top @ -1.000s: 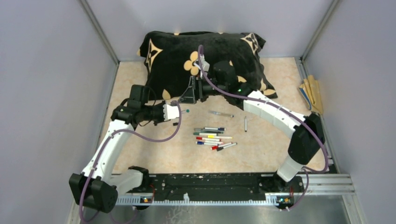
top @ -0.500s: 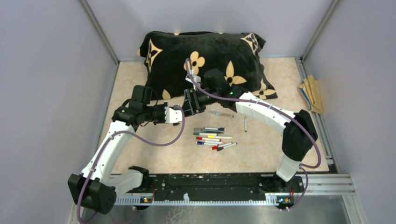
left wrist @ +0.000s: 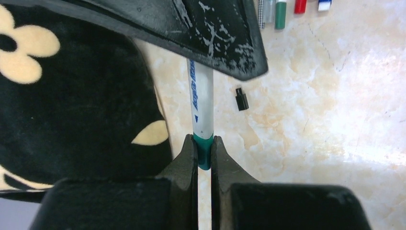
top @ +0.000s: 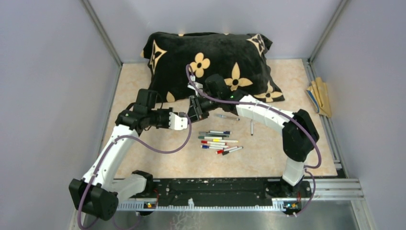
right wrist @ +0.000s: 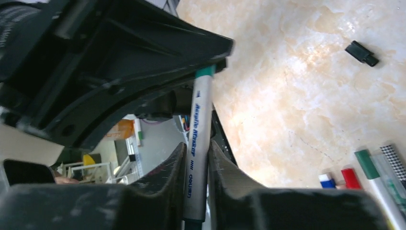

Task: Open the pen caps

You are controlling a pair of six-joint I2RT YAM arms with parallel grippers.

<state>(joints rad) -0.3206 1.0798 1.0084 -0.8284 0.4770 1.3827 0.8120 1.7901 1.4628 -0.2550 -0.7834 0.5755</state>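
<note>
one pen in both grippers, most of the job ahead

a marbled beige table (top: 268,163) boxed in by grey walls, with a black pillow (top: 210,48) patterned in tan flowers lying across its far side.

the held pen (left wrist: 201,100) hangs in the air just in front of the pillow, stretched between the two arms. the left gripper (left wrist: 204,143) is clamped tight on its teal end (left wrist: 204,152), which i judge to be the cap. the right gripper (right wrist: 196,146) has its fingers pressed in on either side of the white barrel, so it looks closed on the pen too. the teal piece sits flush against the barrel, so this cap reads as not yet pulled off.

on the table just beside the grippers lies a loose black cap (left wrist: 242,99) with no pen on it, so at least one looks done already.

further out, a row of pens (top: 218,141) lies near the middle of the table, showing red, blue, green and yellow ends. the right wrist view shows green, red and blue ends that look capped. two single pens (top: 227,116) lie apart from that row, too small to tell whether they are capped. a tan folded cloth rests at the right edge, not part of this.

my reading — early in the task, with nearly the whole row left to open.
</note>
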